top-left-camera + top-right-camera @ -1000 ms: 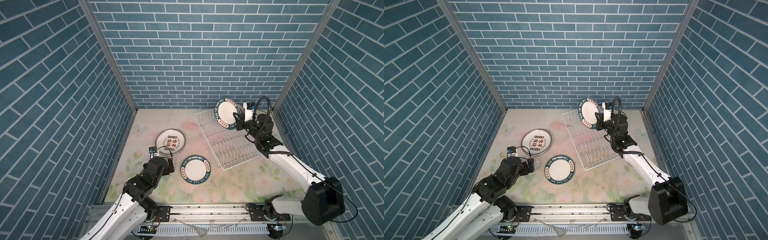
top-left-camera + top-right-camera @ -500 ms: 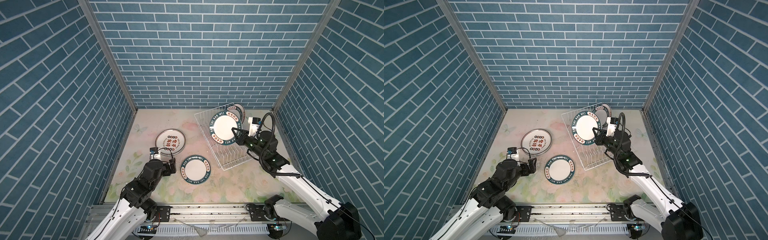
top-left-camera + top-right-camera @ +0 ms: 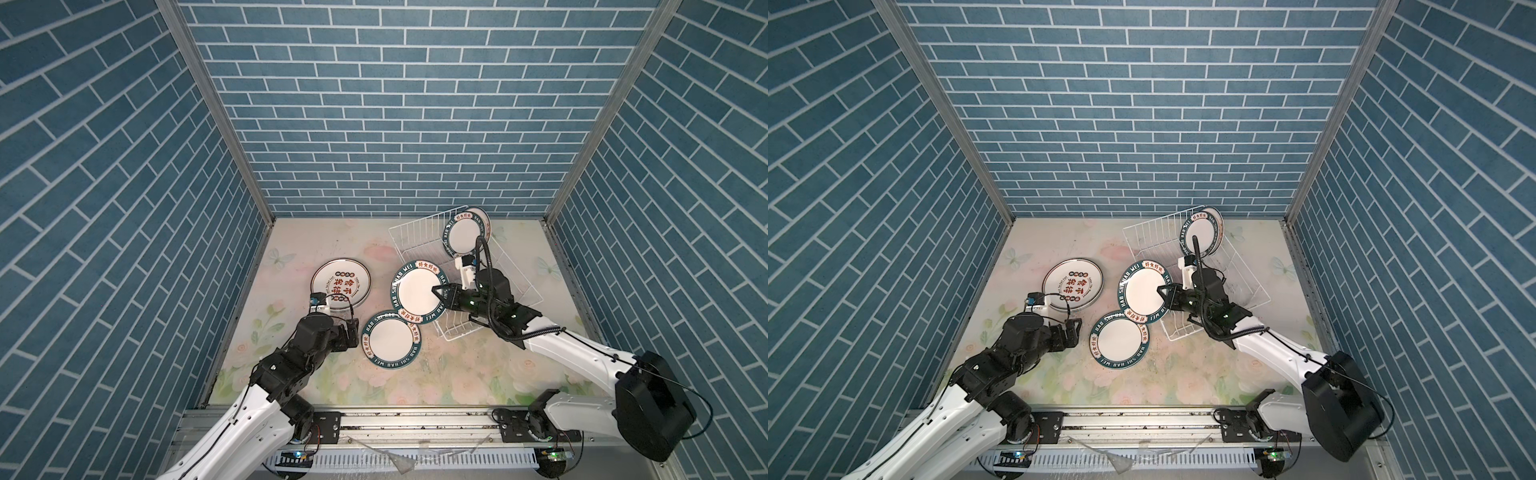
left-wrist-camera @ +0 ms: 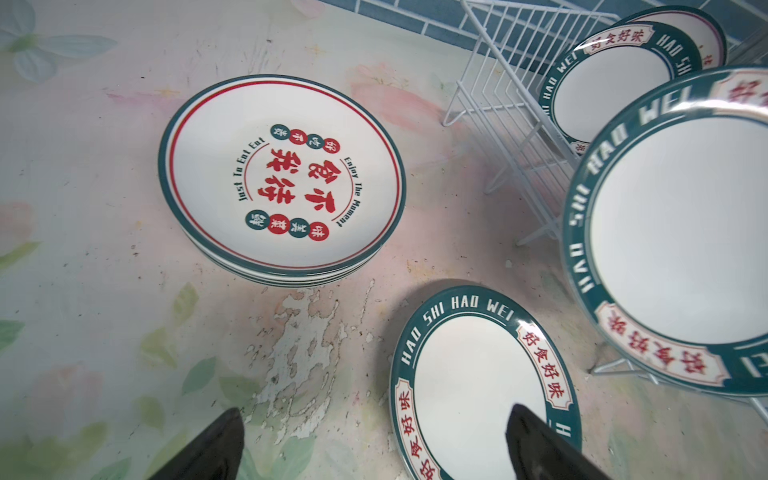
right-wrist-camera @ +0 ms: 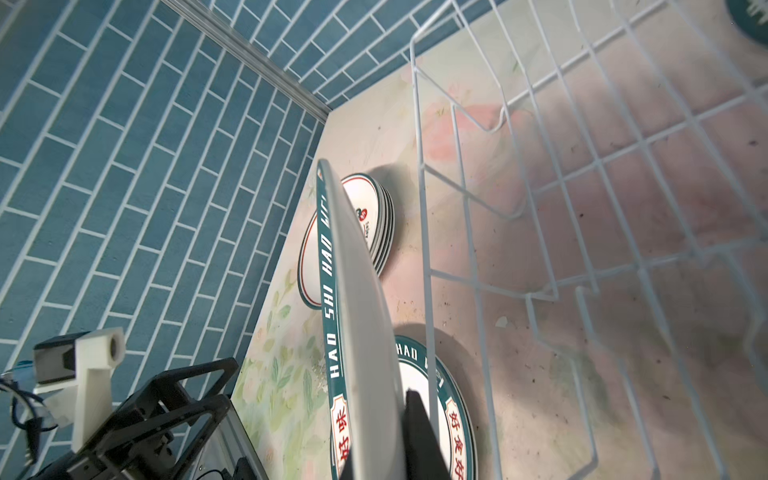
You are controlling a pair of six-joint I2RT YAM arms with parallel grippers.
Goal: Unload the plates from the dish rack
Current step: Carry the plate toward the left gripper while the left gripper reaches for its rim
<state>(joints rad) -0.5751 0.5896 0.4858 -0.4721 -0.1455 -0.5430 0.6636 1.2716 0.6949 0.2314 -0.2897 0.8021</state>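
White porcelain, green rims lettered "HAO SHI HAO WEI": one plate (image 3: 415, 297) clamped edgewise in the right gripper (image 3: 436, 291) just outside the dish rack (image 3: 419, 239), twin plate (image 3: 390, 338) flat beside the spread-jawed left gripper (image 3: 1074, 330), two plates (image 3: 464, 237) upright in the rack, stack (image 3: 340, 286) reading "Enjoy The Moment".

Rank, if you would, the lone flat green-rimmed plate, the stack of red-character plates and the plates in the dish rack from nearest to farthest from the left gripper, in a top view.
From the left gripper:
1. Lone green-rimmed plate, right beside the open jaws.
2. Stack of red-character plates, just behind, left side.
3. Plates in the dish rack, rear right.
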